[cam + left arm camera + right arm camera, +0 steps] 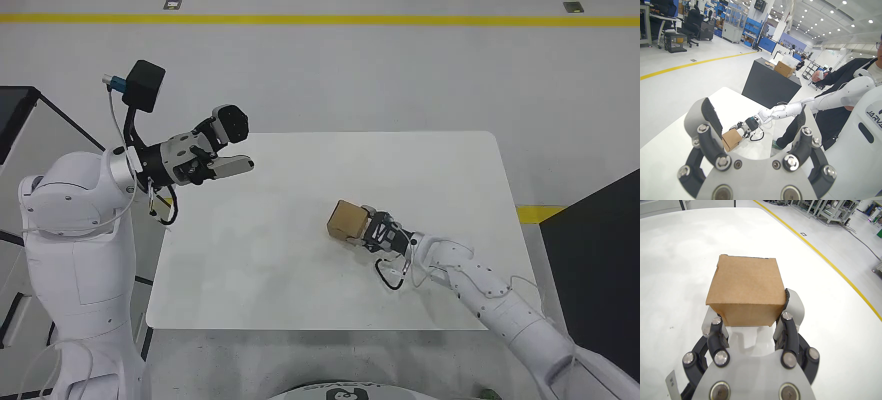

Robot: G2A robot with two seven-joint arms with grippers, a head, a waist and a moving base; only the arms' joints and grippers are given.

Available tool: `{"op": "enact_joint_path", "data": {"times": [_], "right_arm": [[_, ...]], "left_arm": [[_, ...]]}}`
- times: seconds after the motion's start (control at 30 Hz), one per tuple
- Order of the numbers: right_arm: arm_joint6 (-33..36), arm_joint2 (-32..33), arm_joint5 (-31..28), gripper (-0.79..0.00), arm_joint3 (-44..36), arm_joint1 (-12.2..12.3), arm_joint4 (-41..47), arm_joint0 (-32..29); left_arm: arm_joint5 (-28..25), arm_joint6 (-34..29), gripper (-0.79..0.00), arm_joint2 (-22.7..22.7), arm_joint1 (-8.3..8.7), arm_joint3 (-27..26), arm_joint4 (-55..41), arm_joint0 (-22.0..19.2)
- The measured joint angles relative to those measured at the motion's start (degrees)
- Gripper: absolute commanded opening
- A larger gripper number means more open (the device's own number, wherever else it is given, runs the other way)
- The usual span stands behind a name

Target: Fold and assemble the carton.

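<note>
Resting right of centre on the tabletop [300,280], the cardboard carton [745,285] is clamped between the jaws of the right gripper [748,311]; the left gripper [755,106] is held wide open and empty near the far left corner, well apart.

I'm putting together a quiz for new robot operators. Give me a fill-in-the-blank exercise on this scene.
1. The table under the carton is ___ in colour.
2. The left gripper is ___ and holds nothing.
3. The right gripper clasps the ___ between its fingers.
Missing words: white; open; carton.
</note>
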Motion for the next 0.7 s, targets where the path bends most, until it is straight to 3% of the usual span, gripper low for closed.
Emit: {"op": "enact_joint_path", "data": {"times": [0.07,0.17,0.2,0.33,0.7], "right_arm": [[-0.18,0.25,-0.17,-0.523,0.08,0.00,-0.28,-0.32],[-0.38,0.58,-0.41,-0.409,0.04,0.02,-0.58,-0.87],[-0.42,0.70,-0.48,-0.286,-0.01,0.03,-0.68,-1.03],[-0.90,1.62,-0.74,0.000,-0.57,0.22,-0.96,-1.93],[-0.98,6.65,-1.72,0.000,-6.35,2.12,-2.29,-6.81]], "left_arm": [[0.00,0.00,0.000,0.00,0.00,0.00,0.00,0.00],[0.00,0.00,0.000,0.00,0.00,0.00,0.00,0.00],[0.00,0.00,0.000,0.00,0.00,0.00,0.00,0.00],[0.00,0.00,0.000,0.00,0.00,0.00,0.00,0.00],[0.00,0.00,0.000,0.00,0.00,0.00,0.00,0.00]]}}
